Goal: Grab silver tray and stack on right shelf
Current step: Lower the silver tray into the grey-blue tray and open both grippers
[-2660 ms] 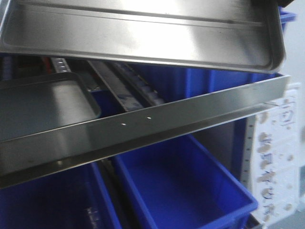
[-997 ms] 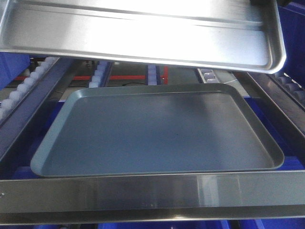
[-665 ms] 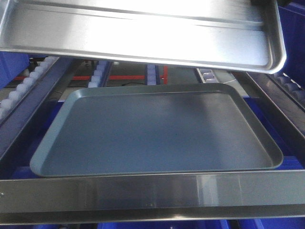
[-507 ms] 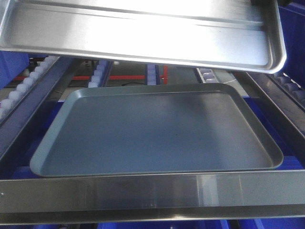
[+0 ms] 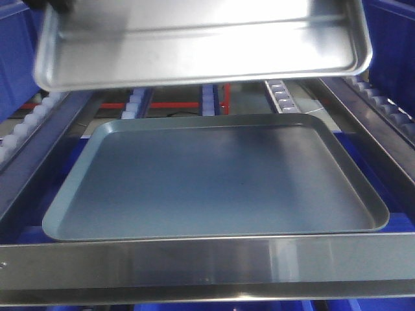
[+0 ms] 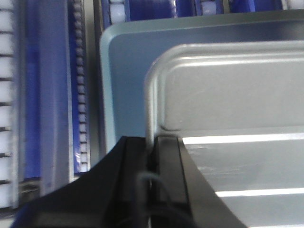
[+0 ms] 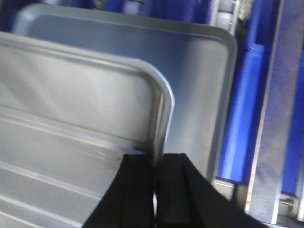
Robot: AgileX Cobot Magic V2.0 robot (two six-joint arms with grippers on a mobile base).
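silver tray (image 5: 194, 45) aloft, pinched (left hand (image 6: 152, 149), right hand (image 7: 157, 166))

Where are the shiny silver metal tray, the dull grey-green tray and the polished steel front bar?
shiny silver metal tray (image 5: 194, 52): front view, flat base.
dull grey-green tray (image 5: 214, 181): front view, base centre.
polished steel front bar (image 5: 207, 265): front view, middle of its face.

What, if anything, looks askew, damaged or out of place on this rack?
Nothing damaged or spilled. The silver tray hangs slightly slanted in the front view, left end lower, pinched at its rim by the left gripper and right gripper, above the grey-green tray resting on the right shelf.
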